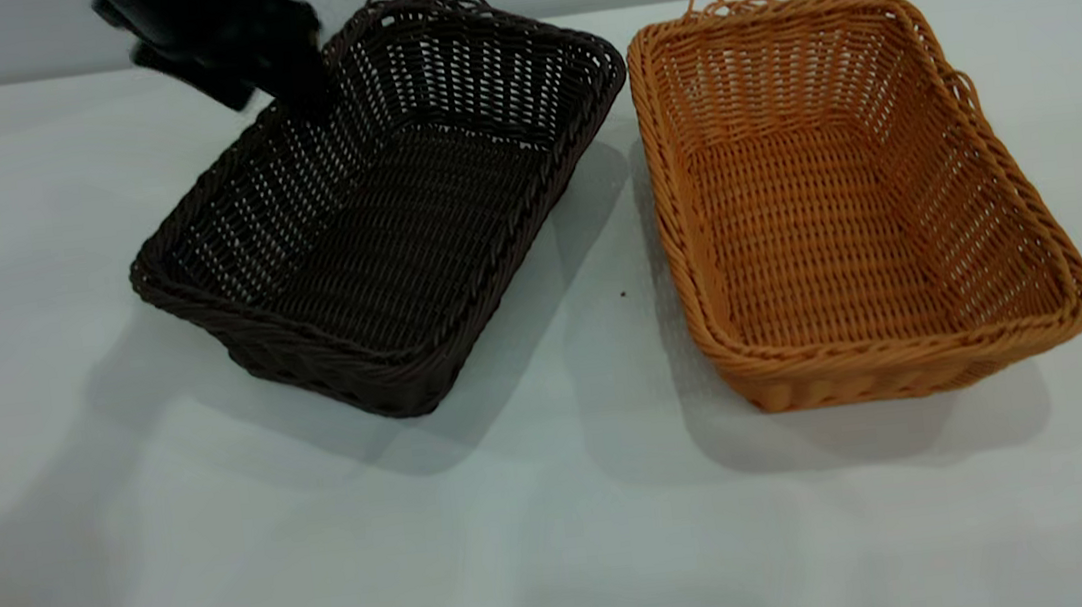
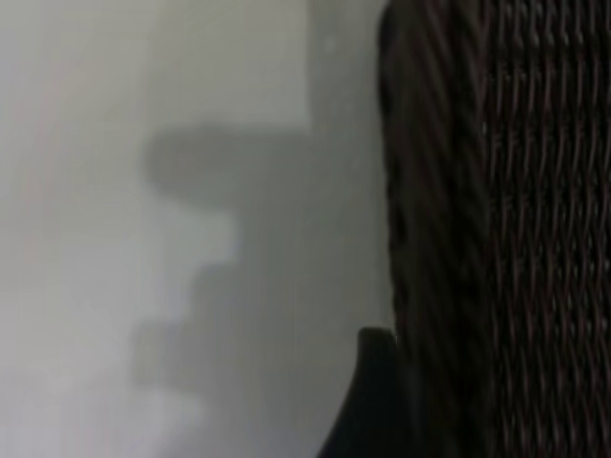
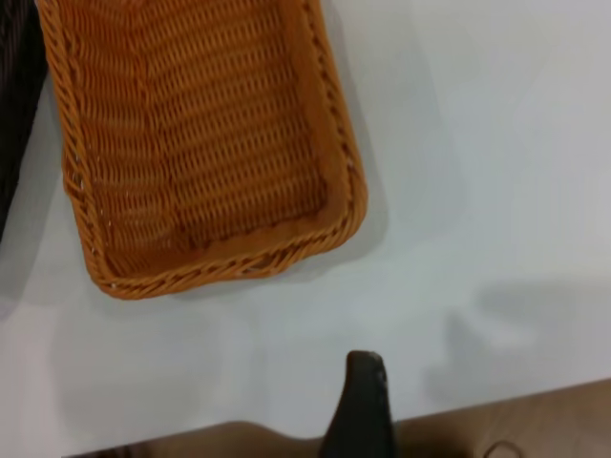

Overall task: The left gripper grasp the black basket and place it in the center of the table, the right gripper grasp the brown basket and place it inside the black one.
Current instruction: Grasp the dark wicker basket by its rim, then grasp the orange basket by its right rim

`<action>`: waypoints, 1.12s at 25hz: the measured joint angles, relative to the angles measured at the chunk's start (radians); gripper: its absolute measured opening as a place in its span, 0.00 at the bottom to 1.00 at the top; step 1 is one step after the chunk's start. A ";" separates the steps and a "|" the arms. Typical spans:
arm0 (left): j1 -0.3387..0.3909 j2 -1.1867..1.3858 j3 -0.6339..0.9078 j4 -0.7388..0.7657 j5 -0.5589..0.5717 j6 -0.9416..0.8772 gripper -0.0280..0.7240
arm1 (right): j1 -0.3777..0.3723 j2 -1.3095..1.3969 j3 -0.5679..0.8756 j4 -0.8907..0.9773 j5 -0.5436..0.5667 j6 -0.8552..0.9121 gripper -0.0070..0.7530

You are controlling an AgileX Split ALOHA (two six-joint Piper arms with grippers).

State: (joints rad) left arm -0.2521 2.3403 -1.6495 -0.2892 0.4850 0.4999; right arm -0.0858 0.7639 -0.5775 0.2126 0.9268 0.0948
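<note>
Table [image 1: 566, 542]: your nearest thing is this pale grey-white top, running bare across the near edge of the scene and carrying both baskets farther back.
Brown basket [image 1: 852, 200]: you are looking at it sitting flat on the table at the right, open side up, loose strand loops showing at its far rim. It is lying just beside the black basket, with a narrow gap at their far corners.
Black basket [image 1: 390, 209]: you are seeing it left of centre, turned at an angle, its near corner resting on the table. Whether its far-left side is lifting clear, you cannot tell.
Left gripper [image 1: 302, 87]: you are finding it at the far-left rim of the black basket, coming in from the far left. In its wrist view the rim [image 2: 430, 229] is filling the space right beside one dark finger [image 2: 368, 401]; how its fingers are standing, you cannot tell.
Right gripper [image 3: 361, 410]: you are seeing only one dark finger of it in its own wrist view, hanging above bare table, well apart from the brown basket [image 3: 210, 143]. Its opening you cannot tell.
</note>
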 joint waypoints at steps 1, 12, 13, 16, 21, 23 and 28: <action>-0.002 0.020 -0.011 0.000 0.000 0.002 0.77 | 0.000 0.031 -0.002 0.012 -0.003 -0.001 0.75; -0.003 0.080 -0.027 0.019 -0.039 0.002 0.69 | 0.000 0.379 -0.054 0.302 -0.048 -0.167 0.75; -0.003 0.092 -0.027 0.019 -0.046 0.002 0.64 | 0.000 0.415 -0.054 0.341 -0.050 -0.189 0.75; -0.003 0.111 -0.027 0.022 -0.068 0.002 0.38 | 0.000 0.519 -0.054 0.477 -0.052 -0.260 0.75; 0.000 0.087 -0.029 0.025 -0.067 0.003 0.15 | 0.000 0.718 -0.059 0.683 -0.067 -0.330 0.75; 0.011 0.060 -0.039 0.031 -0.051 0.009 0.14 | 0.000 0.793 -0.061 0.746 -0.081 -0.337 0.75; 0.063 -0.040 -0.062 0.037 -0.063 0.012 0.14 | 0.000 0.975 -0.064 0.895 -0.095 -0.305 0.75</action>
State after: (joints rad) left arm -0.1889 2.3002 -1.7114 -0.2525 0.4219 0.5120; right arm -0.0858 1.7388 -0.6417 1.1078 0.8317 -0.2101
